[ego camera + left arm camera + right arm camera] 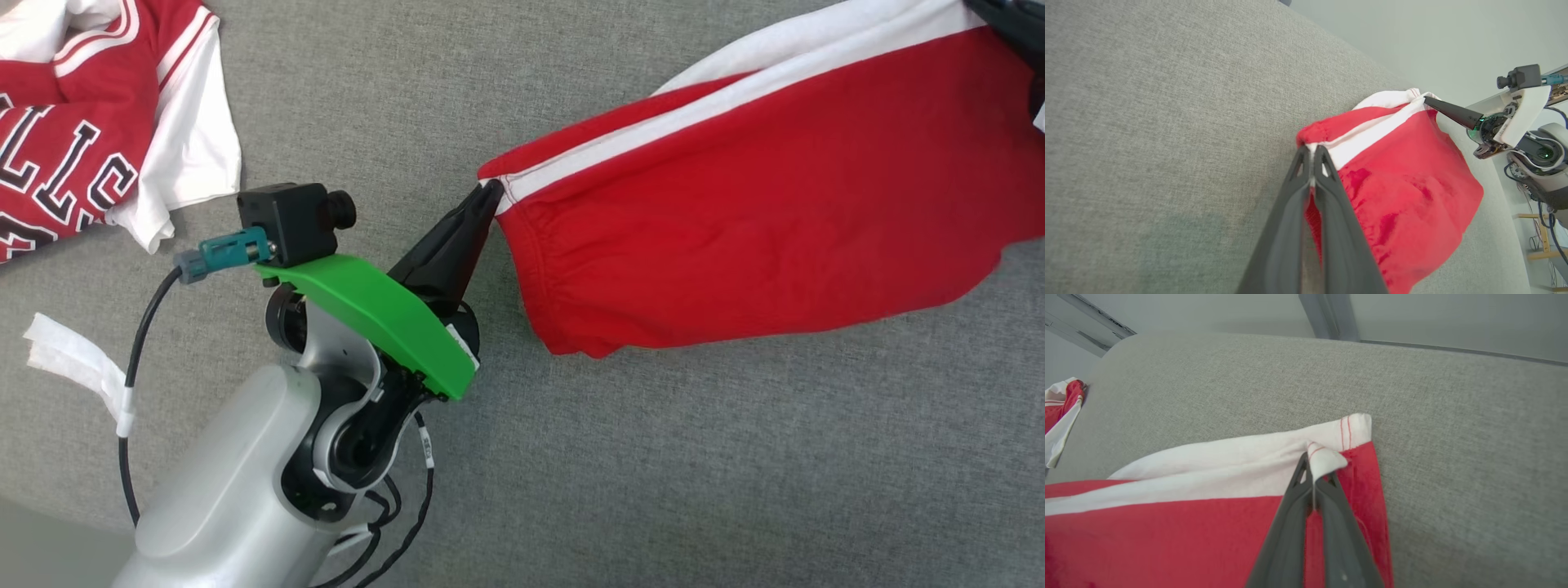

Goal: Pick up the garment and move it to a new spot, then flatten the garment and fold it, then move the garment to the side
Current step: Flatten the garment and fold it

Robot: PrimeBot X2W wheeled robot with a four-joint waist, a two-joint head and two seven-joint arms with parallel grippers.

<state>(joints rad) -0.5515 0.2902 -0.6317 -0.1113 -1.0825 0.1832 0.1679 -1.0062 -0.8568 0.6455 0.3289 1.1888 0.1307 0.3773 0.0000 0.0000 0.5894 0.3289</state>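
The garment (759, 220) is red with a white side stripe and lies stretched over the grey cloth surface (653, 474). My left gripper (488, 189) is shut on its left corner, at the waistband end. From the left wrist the same pinch shows: my left gripper (1312, 152) holds the garment (1404, 183) where white stripe meets red. My right gripper (1315, 462) is shut on a white hem corner of the garment (1167, 531). In the head view that gripper's dark body sits at the top right corner (1016, 24). The right gripper (1427, 99) also appears from the left wrist, holding the far corner.
A second piece of clothing, a red and white lettered jersey (90, 122), lies crumpled at the top left; its edge (1061, 412) shows from the right wrist. A white strip of tape (73, 359) is stuck to my left arm's cable. The surface's rounded edge (1355, 53) runs behind.
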